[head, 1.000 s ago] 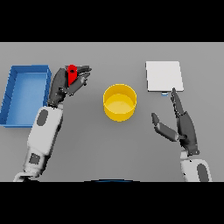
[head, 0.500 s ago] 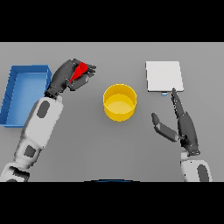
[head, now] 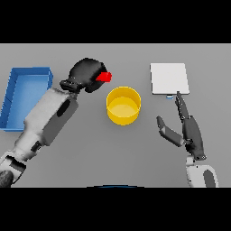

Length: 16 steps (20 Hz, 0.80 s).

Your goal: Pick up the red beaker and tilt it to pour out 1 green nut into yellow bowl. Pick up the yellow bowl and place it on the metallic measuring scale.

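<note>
My left hand [head: 85,74] is shut on the red beaker [head: 105,77], of which only a small red part shows past the fingers. The beaker is raised and tipped toward the yellow bowl [head: 123,105], just up and left of the bowl's rim. The bowl sits at the table's middle; I see no nut in it. The flat pale measuring scale [head: 168,78] lies at the back right. My right hand [head: 190,131] rests open near the front right, fingers pointing toward the scale.
A blue tray [head: 25,95] lies at the left edge of the table, behind my left forearm.
My left hand has lifted the red beaker, carried it right toward the yellow bowl and tipped it over. The right hand has stayed in place.
</note>
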Available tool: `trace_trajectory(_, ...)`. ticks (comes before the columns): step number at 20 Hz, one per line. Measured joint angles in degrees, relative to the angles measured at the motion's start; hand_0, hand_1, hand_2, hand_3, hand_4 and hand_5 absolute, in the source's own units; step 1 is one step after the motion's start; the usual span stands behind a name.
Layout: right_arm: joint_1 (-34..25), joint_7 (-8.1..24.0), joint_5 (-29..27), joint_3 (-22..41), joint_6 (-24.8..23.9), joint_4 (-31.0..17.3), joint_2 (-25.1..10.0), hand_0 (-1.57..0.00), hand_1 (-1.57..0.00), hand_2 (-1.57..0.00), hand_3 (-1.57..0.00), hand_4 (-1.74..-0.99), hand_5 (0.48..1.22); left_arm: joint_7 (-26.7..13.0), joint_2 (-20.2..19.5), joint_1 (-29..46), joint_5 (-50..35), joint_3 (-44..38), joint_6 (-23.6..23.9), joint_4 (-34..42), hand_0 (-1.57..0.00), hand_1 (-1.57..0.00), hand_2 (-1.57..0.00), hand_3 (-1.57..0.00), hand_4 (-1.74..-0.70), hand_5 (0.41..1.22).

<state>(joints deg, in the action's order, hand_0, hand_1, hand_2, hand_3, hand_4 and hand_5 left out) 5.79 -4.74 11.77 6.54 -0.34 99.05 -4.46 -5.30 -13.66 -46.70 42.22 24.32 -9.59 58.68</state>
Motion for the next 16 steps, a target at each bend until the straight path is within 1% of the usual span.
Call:
trace_trajectory(1, 0.3, -0.2, 0.2, 0.1, -0.2, -0.2, 0.3, 0.0, 0.0, 0.0, 0.0, -1.191, 0.675, 0.0, -0.3, -0.3, 1.7, 1.9, -1.6, 0.4, -1.57, -1.57, -1.57, -1.57, -1.69, 1.202)
trace_trajectory(2, -0.5, 0.9, -0.2, -0.4, -0.1, -0.4, 0.0, 0.0, 0.0, 0.0, 0.0, -1.19, 0.675, -0.7, -0.6, -1.2, 3.6, 3.5, -3.3, -0.4, -1.57, -1.57, -1.57, -1.49, -1.7, 1.205)
trace_trajectory(3, 0.0, 0.0, -0.4, -0.2, 0.0, -0.2, 0.2, 0.0, 0.0, 0.0, 0.0, -1.191, 0.675, -1.3, -0.5, -2.5, 5.1, 4.8, -4.7, -1.2, -1.57, -1.57, -1.57, -1.44, -1.7, 1.209)
trace_trajectory(4, -0.2, 0.5, -0.7, -0.5, 0.2, -0.8, 0.2, 0.0, 0.0, 0.0, 0.0, -1.195, 0.671, -0.1, -1.4, -4.1, 6.9, 6.3, -5.9, -1.8, -1.57, -1.57, -1.57, -1.38, -1.71, 1.211)
trace_trajectory(6, -0.2, 0.5, -1.4, -0.2, 0.0, -0.8, 1.5, 0.0, 0.0, 0.0, 0.0, -1.197, 0.659, 1.5, -1.3, -7.3, 10.2, 9.2, -7.5, -5.0, -1.57, -1.57, -1.57, -1.35, -1.72, 1.215)
trace_trajectory(8, 0.7, 0.3, -1.9, -0.2, 0.2, -0.5, 1.6, 0.0, 0.0, 0.0, 0.0, -1.206, 0.639, 3.3, -1.3, -9.1, 12.8, 11.7, -8.8, -6.8, -1.57, -1.57, -1.57, -1.29, -1.72, 1.217)
trace_trajectory(10, 0.8, 0.9, -2.6, -0.6, 0.4, -0.7, 1.7, 0.0, 0.0, 0.0, 0.0, -1.22, 0.624, 5.8, -1.3, -11.4, 15.1, 14.1, -10.0, -7.6, -1.57, -1.57, -1.57, -1.39, -1.72, 1.218)
trace_trajectory(11, 0.8, -0.2, -1.9, -0.4, -0.1, -0.1, 1.7, 0.0, 0.0, 0.0, 0.0, -1.221, 0.617, 6.7, -0.6, -12.5, 16.0, 15.2, -10.2, -8.6, -1.57, -1.57, -1.57, -1.43, -1.73, 1.219)
trace_trajectory(12, 0.9, -0.2, -1.4, -0.4, -0.3, -0.4, 1.5, 0.0, 0.0, 0.0, 0.0, -1.221, 0.61, 8.5, -0.7, -12.8, 17.0, 16.5, -10.3, -8.8, -1.57, -1.57, -1.57, -1.46, -1.73, 1.219)
trace_trajectory(13, 0.8, -0.8, -0.9, 0.0, -0.4, -0.4, 1.7, 0.0, 0.0, 0.0, 0.0, -1.214, 0.6, 9.1, -0.5, -13.3, 18.1, 17.7, -10.3, -9.4, -1.57, -1.57, -1.57, -1.48, -1.73, 1.22)
trace_trajectory(14, 0.3, -0.2, -0.5, -0.2, -1.0, -1.0, 1.8, 0.0, 0.0, 0.0, 0.0, -1.213, 0.591, 9.7, -0.4, -14.3, 19.5, 19.1, -10.4, -9.8, -1.57, -1.57, -1.57, -1.5, -1.73, 1.22)
trace_trajectory(16, 0.5, -1.0, 0.0, -0.3, -1.8, -0.8, 1.9, 0.0, 0.0, 0.0, 0.0, -1.193, 0.578, 11.1, -0.4, -16.6, 21.8, 21.3, -11.0, -11.2, -1.57, -1.57, -1.57, -1.52, -1.73, 1.22)
